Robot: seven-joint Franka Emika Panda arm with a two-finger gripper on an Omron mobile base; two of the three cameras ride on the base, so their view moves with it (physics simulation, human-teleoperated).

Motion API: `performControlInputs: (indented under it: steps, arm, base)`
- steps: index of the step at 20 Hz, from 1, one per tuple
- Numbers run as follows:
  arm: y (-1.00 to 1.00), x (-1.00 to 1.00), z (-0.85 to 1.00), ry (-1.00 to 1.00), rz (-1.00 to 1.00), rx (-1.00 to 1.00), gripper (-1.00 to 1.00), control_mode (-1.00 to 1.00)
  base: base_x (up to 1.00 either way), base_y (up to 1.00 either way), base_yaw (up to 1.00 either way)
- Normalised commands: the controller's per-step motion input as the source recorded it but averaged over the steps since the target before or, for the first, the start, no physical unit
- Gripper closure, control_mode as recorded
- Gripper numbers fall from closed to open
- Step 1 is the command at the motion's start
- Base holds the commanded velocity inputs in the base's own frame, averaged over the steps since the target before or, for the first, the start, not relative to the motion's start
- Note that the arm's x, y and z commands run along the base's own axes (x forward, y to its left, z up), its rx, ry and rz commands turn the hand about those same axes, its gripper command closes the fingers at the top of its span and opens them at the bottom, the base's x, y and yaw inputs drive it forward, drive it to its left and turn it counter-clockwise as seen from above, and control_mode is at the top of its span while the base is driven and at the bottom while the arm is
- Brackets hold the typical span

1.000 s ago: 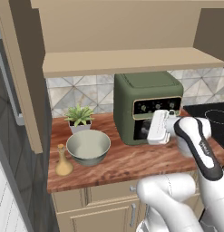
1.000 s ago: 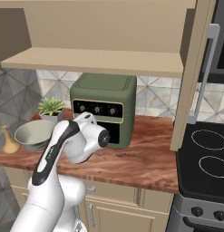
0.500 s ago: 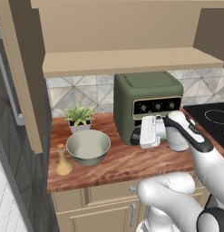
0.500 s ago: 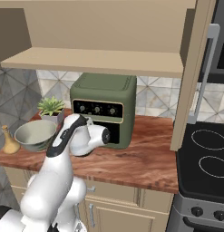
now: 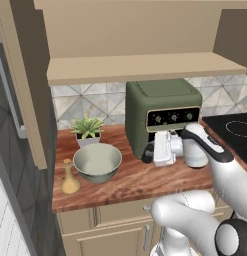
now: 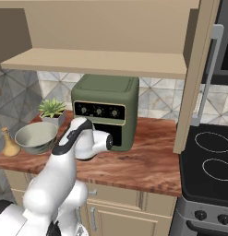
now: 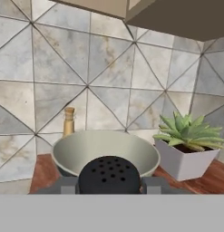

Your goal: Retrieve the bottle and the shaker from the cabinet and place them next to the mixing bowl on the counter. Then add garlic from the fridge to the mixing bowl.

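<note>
Counter (image 5: 130, 182) glossy wood; mixing bowl (image 5: 97, 162) smooth matt; shaker (image 7: 109, 175) matt black, perforated.

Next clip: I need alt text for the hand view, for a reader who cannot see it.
A dark shaker with a perforated top sits between the gripper's fingers, close to the camera. Behind it on the wooden counter are a pale mixing bowl, a tan bottle partly hidden by the bowl, and a potted plant, against a grey tiled wall.

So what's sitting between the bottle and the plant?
The mixing bowl. In the left base view it sits on the counter with the bottle to one side and the plant behind on the other.
</note>
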Motion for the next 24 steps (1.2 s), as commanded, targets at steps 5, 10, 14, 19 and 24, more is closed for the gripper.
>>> performControlInputs:
  steps: [5, 10, 14, 19, 24]
  arm:
    - [0.26, 0.00, -0.37, 0.10, 0.00, 0.02, 1.00, -1.00]
    - [0.02, 0.00, -0.38, 0.05, 0.00, 0.00, 1.00, -1.00]
    - [0.03, 0.00, -0.43, 0.00, 0.00, 0.00, 1.00, -1.00]
    - [0.28, 0.01, -0.45, 0.00, 0.00, 0.00, 1.00, -1.00]
    - [0.35, 0.11, -0.36, 0.00, 0.00, 0.00, 1.00, -1.00]
  base:
    - [0.00, 0.00, 0.00]
    - [0.00, 0.00, 0.00]
    - [0.00, 0.00, 0.00]
    - [0.00, 0.00, 0.00]
    - [0.00, 0.00, 0.00]
